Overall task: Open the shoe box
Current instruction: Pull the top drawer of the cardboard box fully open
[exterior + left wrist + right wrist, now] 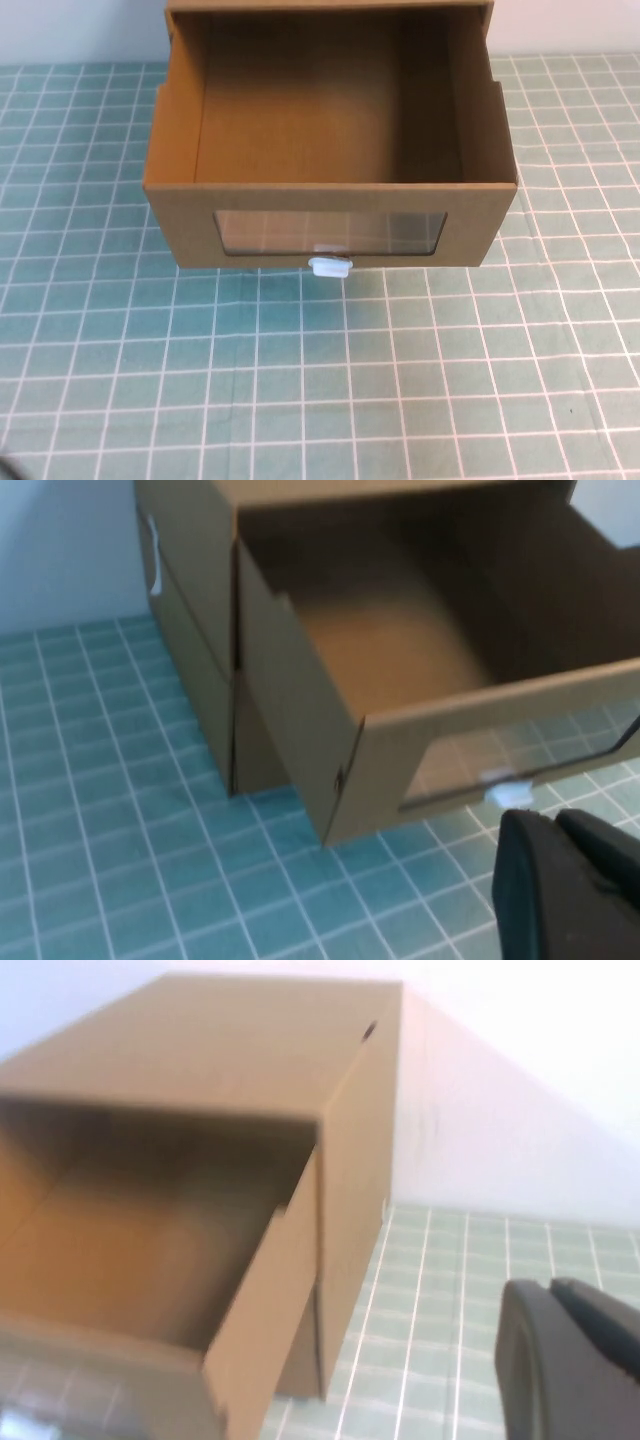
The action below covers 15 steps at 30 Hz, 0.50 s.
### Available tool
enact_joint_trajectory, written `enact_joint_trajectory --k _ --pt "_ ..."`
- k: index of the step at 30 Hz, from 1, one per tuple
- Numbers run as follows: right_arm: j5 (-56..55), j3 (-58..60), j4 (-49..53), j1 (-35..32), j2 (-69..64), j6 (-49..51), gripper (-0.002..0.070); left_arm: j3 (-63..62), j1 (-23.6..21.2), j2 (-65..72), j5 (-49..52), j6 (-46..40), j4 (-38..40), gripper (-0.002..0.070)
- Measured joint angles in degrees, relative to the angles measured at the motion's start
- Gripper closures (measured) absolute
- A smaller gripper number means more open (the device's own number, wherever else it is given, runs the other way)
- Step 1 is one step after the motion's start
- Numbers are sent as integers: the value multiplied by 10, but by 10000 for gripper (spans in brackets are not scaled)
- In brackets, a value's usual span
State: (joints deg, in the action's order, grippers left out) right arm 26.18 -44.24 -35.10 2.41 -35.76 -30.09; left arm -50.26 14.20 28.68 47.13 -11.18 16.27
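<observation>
**Cardboard shoe box open on the table**

Brown shoe box (190, 600) stands at the far middle of the teal-checked table (320, 380). Its drawer (300, 110) is slid out toward the robot, with a white tab (331, 266) below the clear window (330, 232). The left hand (555, 825) hangs near the drawer's front, closed on nothing. The right hand (552, 1290) hangs beside the box's right side, likewise closed and empty.

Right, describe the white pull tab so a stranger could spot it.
Ahead of the left gripper and right gripper, neither touching it, stands the brown cardboard shoe box, drawer pulled out. Under the drawer's clear front window sits the small white plastic pull tab, the only white piece there.
</observation>
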Motion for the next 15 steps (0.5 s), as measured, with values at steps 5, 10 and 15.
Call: enact_joint_trajectory --k 5,10,15 --pt "14 73 -7 0 110 -22 689 127 0 -130 -33 36 -3 680" --pt "3 123 -9 0 223 -25 689 182 0 -243 -43 62 -22 680" --pt "-7 159 -9 0 266 -25 689 232 0 -284 -90 66 -93 680"
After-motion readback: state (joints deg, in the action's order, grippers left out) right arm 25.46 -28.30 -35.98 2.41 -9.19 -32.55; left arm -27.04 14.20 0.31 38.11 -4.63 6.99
